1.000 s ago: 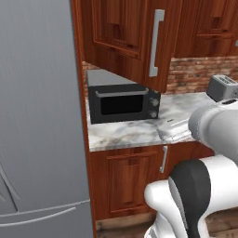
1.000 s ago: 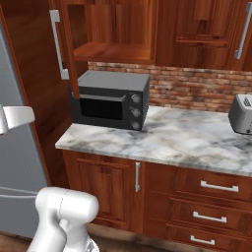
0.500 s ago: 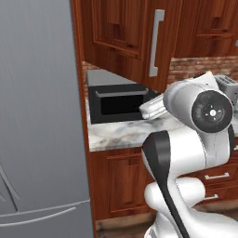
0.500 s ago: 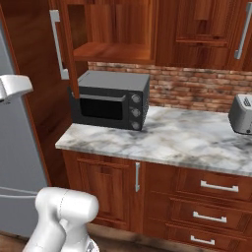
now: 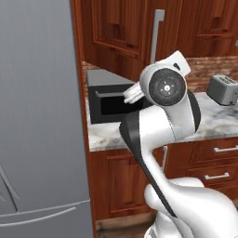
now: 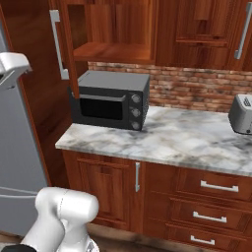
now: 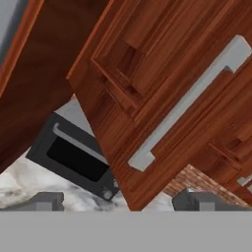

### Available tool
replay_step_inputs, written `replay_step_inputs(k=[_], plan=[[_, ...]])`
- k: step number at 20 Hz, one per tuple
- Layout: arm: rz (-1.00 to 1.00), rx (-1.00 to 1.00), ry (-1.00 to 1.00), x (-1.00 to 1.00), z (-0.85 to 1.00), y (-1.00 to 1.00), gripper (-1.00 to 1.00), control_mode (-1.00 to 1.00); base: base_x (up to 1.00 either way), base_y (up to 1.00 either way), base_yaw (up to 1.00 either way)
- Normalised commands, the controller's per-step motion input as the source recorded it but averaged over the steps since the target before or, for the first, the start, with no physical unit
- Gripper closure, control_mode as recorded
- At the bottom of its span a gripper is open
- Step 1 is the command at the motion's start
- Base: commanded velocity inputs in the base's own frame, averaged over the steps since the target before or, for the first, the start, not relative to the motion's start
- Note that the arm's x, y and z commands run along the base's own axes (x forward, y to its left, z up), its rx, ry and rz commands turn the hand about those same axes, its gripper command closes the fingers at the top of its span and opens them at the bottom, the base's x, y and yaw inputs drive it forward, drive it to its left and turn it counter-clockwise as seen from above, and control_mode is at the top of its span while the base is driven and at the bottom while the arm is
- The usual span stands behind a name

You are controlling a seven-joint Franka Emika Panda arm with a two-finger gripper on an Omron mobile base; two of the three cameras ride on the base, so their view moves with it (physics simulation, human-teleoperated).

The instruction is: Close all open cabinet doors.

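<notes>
Gripper (image 7: 118, 202), fingers spread, faces the open cabinet door (image 7: 162, 83) above the microwave (image 7: 74, 157); no writing legible.

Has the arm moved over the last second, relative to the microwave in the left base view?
Yes. The arm has swung left from the frame's right edge and now overlaps the microwave, below the open cabinet door.

Home kitchen, rendered. Reddish wood cabinet doors (image 6: 206, 24) across top of frame, marble worktop (image 6: 197, 140) mid-right w/ microwave (image 6: 110, 100) centre-left & toaster (image 6: 242, 114) at right edge, brick backsplash (image 6: 197, 88), grey fridge (image 5: 37, 116) filling left.
</notes>
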Motion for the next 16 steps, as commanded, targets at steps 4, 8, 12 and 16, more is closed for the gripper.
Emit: replay_step_inputs(k=[4,8,12,16], plan=[[0.00,-0.10,-0.03,0.59,0.00,0.01,-1.00,-1.00,0.00,0.00,0.00],[0.00,-0.06,-0.02,0.76,0.00,0.00,-1.00,-1.00,0.00,0.00,0.00],[0.01,-0.02,0.00,0.91,-0.02,0.00,-1.00,-1.00,0.00,0.00,0.00],[0.03,-0.01,0.00,1.00,-0.15,0.00,-1.00,-1.00,0.00,0.00,0.00]])
